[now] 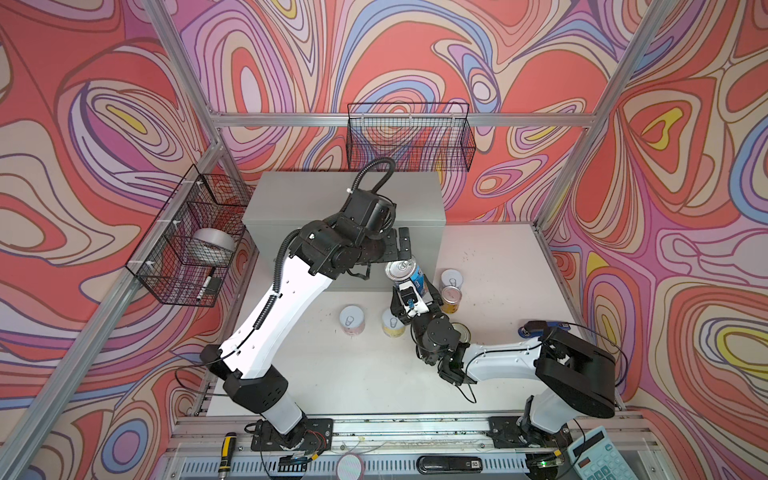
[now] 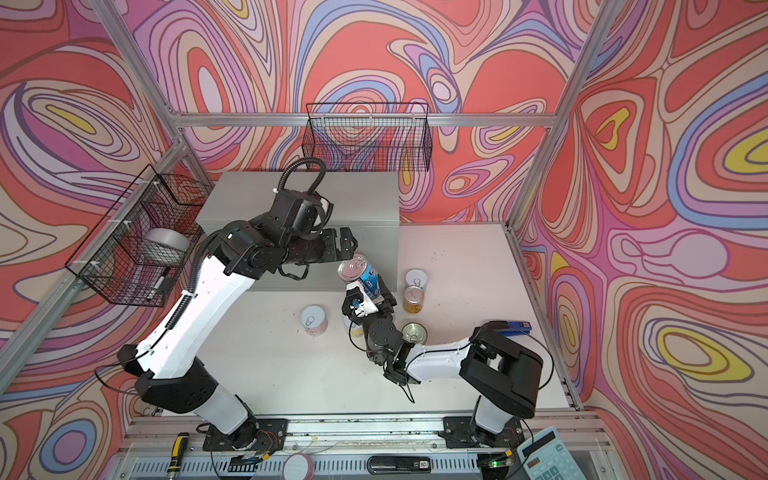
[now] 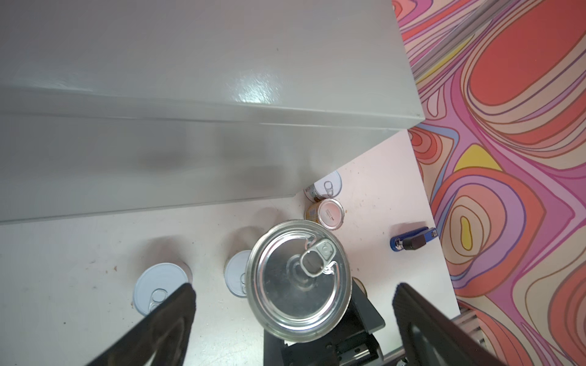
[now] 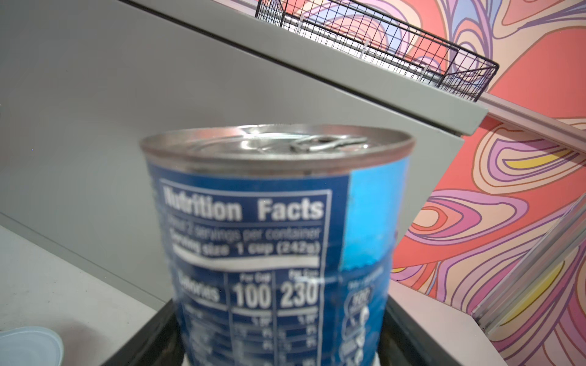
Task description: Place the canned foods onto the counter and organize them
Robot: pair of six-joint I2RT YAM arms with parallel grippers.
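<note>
**Station status: tall can held in front of the counter**

Swirled red, pink and purple panels wall the cell on three sides; a white tabletop [image 1: 332, 374] forms the floor. I see the counter [image 1: 316, 195], a grey metal cabinet, standing at the back of the tabletop, and I see no can on the part of its flat top that shows.

1. Right gripper [image 1: 413, 297]: I read its jaws as closed on the lower body of a tall dark blue can [image 1: 409, 276]. The can is tilted, lid toward the left arm, and is raised off the tabletop just in front of the counter's front face. The right wrist view shows its label [image 4: 253, 253] filling the frame between the two black fingers.

2. Left gripper [image 1: 401, 245]: its jaws stand wide apart and grip nothing. It hangs just above the silver pull-tab lid [image 3: 299, 279]; in the left wrist view both fingers [image 3: 171, 320] flank the lid without touching it.

3. Cans on the tabletop: a pink can [image 1: 352, 320], a yellow can [image 1: 392, 324], an orange can [image 1: 451, 298], a white can [image 1: 452, 277] near the counter's front corner, and another can [image 1: 462, 332] partly hidden behind the right wrist.

4. Wire baskets: one [image 1: 409, 137] hangs on the back wall; another [image 1: 191, 237] on the left wall contains a white bowl.
</note>
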